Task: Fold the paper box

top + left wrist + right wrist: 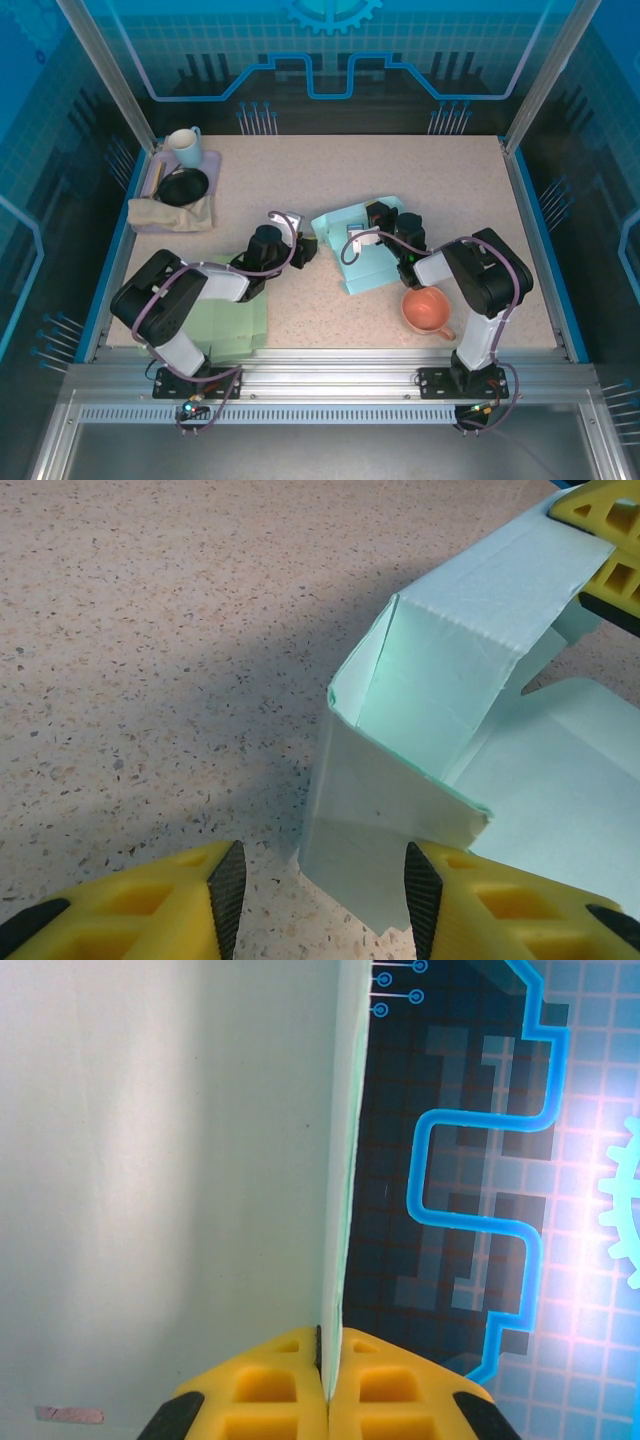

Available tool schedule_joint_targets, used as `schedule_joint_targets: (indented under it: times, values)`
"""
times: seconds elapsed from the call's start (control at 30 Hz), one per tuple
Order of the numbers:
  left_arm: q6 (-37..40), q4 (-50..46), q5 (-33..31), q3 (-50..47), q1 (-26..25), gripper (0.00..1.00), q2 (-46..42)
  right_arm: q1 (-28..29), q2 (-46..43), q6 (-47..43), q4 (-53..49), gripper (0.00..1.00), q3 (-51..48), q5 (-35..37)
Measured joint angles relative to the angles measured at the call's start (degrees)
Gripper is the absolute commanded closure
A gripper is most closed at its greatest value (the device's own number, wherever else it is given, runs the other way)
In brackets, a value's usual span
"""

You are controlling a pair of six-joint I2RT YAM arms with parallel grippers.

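Note:
The pale teal paper box [365, 262] lies partly folded at the table's middle, one wall raised. In the left wrist view a corner of the paper box [420, 690] stands up and its lower flap hangs between my pads [424, 892]. My left gripper [325, 895] is open, with gaps beside the flap; from above, the left gripper [306, 250] sits at the box's left edge. My right gripper [328, 1368] is shut on the thin edge of an upright box panel [180, 1180]. From above, the right gripper [381, 222] is at the box's far side, and its yellow finger [600, 525] shows at the raised wall.
An orange cup [427, 310] stands right of the box near the right arm. A green sheet [235, 322] lies under the left arm. At the back left a purple tray [208, 160] carries a mug [185, 147], a black bowl [183, 186] and a beige cloth [170, 213].

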Motion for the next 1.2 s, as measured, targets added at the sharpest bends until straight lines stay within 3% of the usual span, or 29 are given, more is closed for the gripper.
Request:
schedule_joint_targets:
  times: [0.2, 1.2]
  values:
    - [0.2, -0.2, 0.3, 1.5, 0.0, 0.46, 1.6, 0.0, 0.0, 0.0, 0.0, 1.00, 0.0, 0.0]
    - [-0.8, 0.0, 7.7, 4.0, 0.0, 0.46, 3.9, 0.0, 0.0, 0.0, -0.6, 1.00, 0.0, 0.0]
